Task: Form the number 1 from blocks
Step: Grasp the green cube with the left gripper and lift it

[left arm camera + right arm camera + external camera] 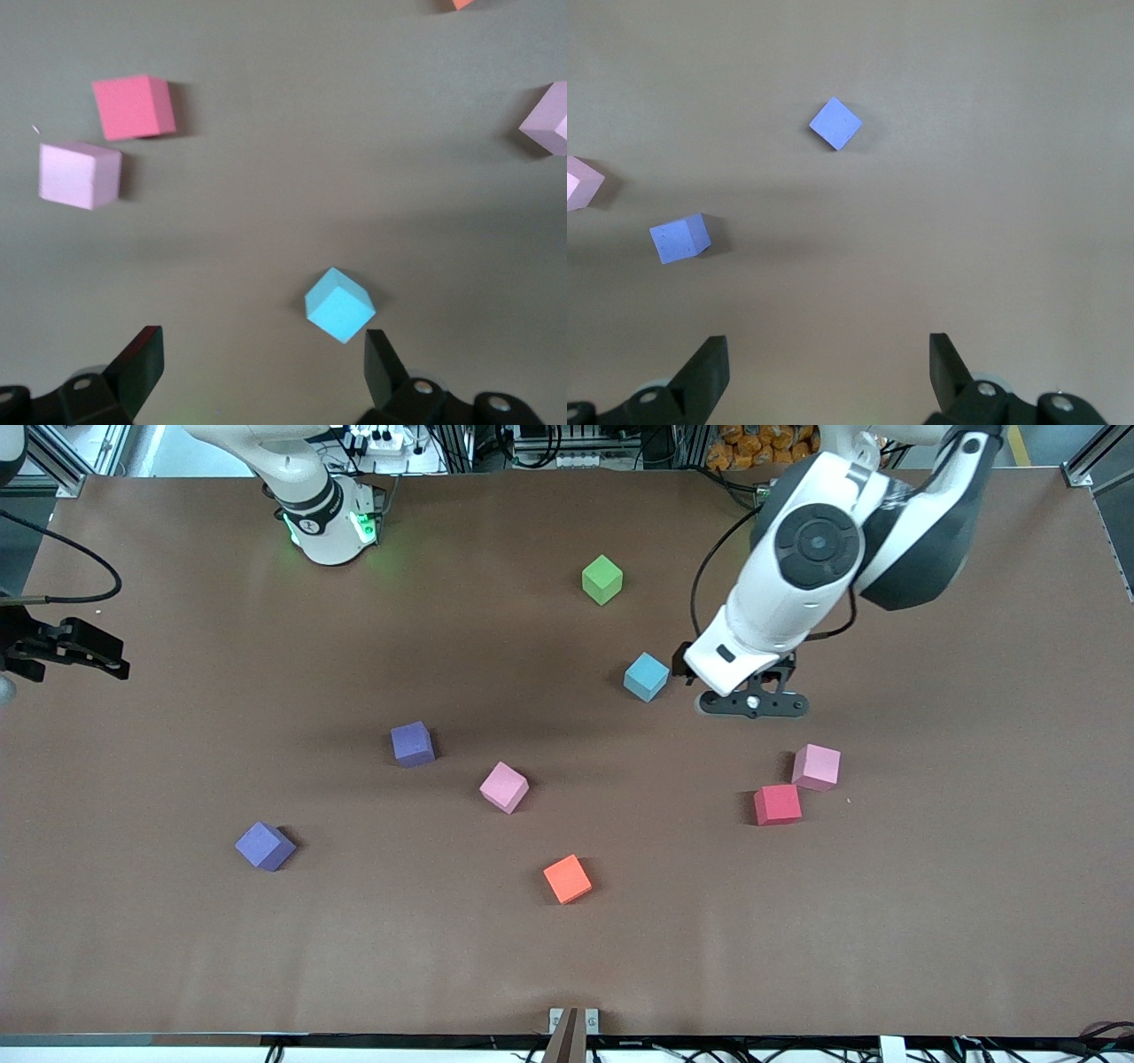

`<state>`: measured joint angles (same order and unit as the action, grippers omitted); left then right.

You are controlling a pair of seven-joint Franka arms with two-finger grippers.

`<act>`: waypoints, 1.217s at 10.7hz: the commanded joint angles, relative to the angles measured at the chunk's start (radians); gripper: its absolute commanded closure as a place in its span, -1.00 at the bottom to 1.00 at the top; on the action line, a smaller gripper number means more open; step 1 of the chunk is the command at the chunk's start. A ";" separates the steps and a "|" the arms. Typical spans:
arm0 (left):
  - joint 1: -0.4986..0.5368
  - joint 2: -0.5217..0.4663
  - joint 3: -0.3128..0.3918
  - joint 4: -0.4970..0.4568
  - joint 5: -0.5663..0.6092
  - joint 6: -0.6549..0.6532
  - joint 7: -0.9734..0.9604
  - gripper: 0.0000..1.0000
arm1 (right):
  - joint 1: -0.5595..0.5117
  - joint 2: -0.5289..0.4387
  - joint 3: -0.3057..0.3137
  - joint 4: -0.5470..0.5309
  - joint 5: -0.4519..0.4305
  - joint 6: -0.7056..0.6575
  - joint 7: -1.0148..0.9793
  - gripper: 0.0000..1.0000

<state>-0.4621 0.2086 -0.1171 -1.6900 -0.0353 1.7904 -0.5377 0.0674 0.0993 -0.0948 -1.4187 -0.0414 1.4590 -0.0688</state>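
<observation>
Several blocks lie scattered on the brown table (177, 939). A green block (602, 579) lies farthest from the front camera, with a light blue block (647, 677) (338, 305) a little nearer. Toward the middle are two purple blocks (413, 744) (265, 846), a pink block (504, 786) and an orange block (567, 879). A red block (777, 804) (133, 106) touches a second pink block (816, 767) (80, 174). My left gripper (751, 701) (263, 350) hangs open and empty beside the light blue block. My right gripper (97, 657) (828, 354) waits open at the right arm's end of the table.
The right wrist view shows both purple blocks (835, 123) (680, 238) and the edge of a pink block (580, 183). The right arm's base (328, 514) stands on the table's edge farthest from the front camera. A small bracket (573, 1020) sits at the nearest edge.
</observation>
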 commanded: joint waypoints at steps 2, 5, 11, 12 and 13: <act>-0.058 -0.008 -0.010 -0.060 -0.014 0.049 -0.115 -1.00 | -0.015 0.014 0.009 0.009 -0.005 -0.012 -0.002 -1.00; -0.061 0.003 -0.077 -0.088 -0.017 0.078 -0.223 -1.00 | -0.015 0.023 0.009 0.009 0.000 -0.008 -0.002 -1.00; -0.053 0.008 -0.228 -0.224 -0.086 0.188 -0.603 -1.00 | -0.046 0.173 0.004 0.007 0.081 0.056 0.103 -1.00; -0.050 0.008 -0.251 -0.252 -0.121 0.225 -0.649 -1.00 | -0.044 0.213 0.004 0.009 0.092 0.090 0.179 -1.00; -0.050 0.008 -0.260 -0.281 -0.144 0.256 -0.672 -1.00 | -0.040 0.256 0.004 0.009 0.097 0.124 0.286 -1.00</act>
<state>-0.5243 0.2303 -0.3573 -1.9178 -0.1325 1.9934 -1.1643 0.0379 0.2909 -0.1005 -1.4309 0.0303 1.5540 0.0942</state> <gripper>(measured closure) 0.000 0.000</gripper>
